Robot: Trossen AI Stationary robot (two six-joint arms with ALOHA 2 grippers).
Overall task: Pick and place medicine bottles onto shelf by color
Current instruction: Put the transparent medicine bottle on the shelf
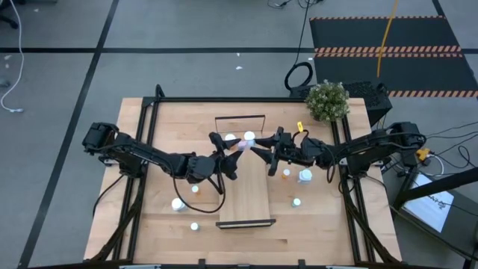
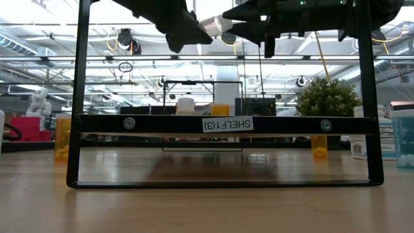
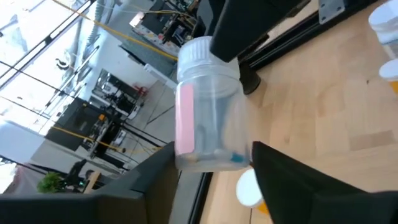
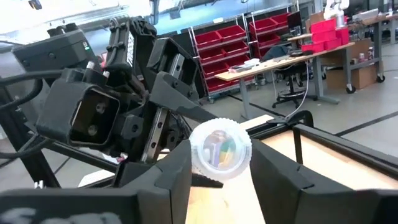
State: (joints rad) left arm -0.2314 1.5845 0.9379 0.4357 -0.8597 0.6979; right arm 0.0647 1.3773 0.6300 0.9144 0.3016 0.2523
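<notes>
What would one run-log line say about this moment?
place: above shelf | left end effector: releasing clear bottle | right end effector: gripping same bottle

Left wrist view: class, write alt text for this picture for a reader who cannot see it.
A clear medicine bottle with a white cap and a pink label is held sideways in the air between two dark pincers, the left pincer at its base and another at its cap. Below lies the light wooden tabletop, with more white-capped bottles at the picture's edge.
</notes>
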